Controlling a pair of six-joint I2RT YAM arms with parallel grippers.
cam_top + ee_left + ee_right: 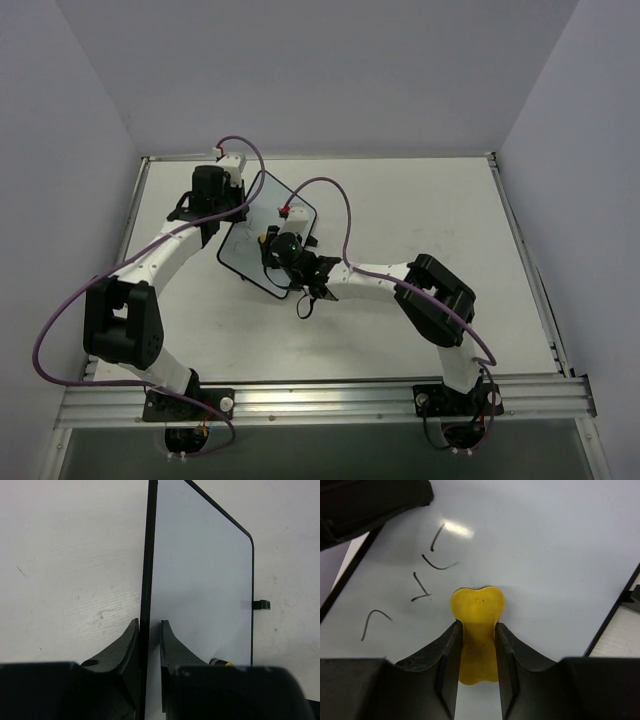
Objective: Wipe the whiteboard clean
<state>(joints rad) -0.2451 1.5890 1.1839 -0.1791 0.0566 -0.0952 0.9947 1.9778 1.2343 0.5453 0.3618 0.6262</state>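
The whiteboard (pixel 250 228) lies tilted near the table's middle left. My left gripper (pixel 149 630) is shut on its black-framed edge, one finger on each face. In the top view this gripper (pixel 230 212) sits at the board's left side. My right gripper (pixel 477 630) is shut on a yellow eraser (pixel 477 607), whose felt side presses on the white surface (pixel 550 550). In the top view the right gripper (pixel 278 248) hovers over the board's lower part. Dark handwritten strokes (pixel 432 562) lie just left of the eraser. The surface to its right is bare.
One small black foot (pixel 261 605) sticks out from the board's far edge. Purple cables (pixel 330 190) arch over both arms, with a red connector (pixel 285 211) above the board. The table's raised rails (pixel 520 250) run along its sides, with grey walls beyond.
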